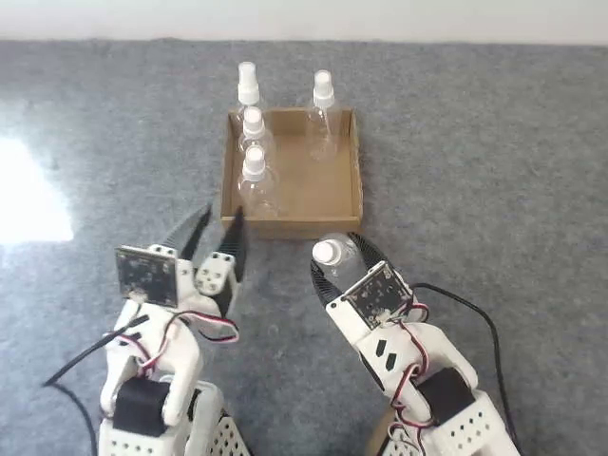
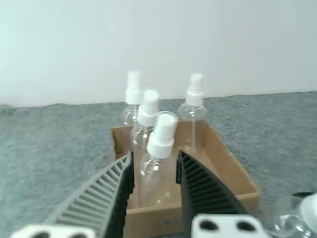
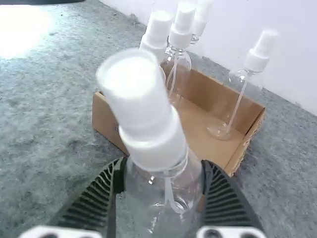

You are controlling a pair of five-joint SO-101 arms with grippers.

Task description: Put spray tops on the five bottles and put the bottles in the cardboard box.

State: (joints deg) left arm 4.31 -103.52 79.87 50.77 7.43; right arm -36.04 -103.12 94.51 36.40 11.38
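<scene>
Item: fifth bottle [image 3: 157,193], clear plastic, white spray top [image 3: 141,104] fitted, carried above the worktop [image 1: 494,142] just outside the near right corner of the cardboard box [image 1: 357,161]. The right gripper [image 1: 340,262] has its fingers [image 3: 94,198] pinching the body below the shoulder, one on each side.

Handling, as we judge it: empty and light. The thin wall will give under a hard squeeze. Smooth and round, it may slip or twist between the ribbed fingers. Tall and narrow, it will tip easily when set down. We would take hold on the body under the shoulder, as now, and not on the spray top, which could pull or turn loose.

Stock in box, all topped and upright:
- row of three bottles [image 1: 255,180] along the left wall, the farthest at the back corner with its base hard to make out
- single bottle [image 1: 324,119] at the back right

We see bare box floor at the near right.

Left gripper [image 1: 221,218]: fingers [image 2: 111,186] spread, nothing between them, just outside the near left wall, pointed at the nearest bottle of the row.

Markings: we can read no brand, label or writing on the bottles, tops or box; all look plain
</scene>
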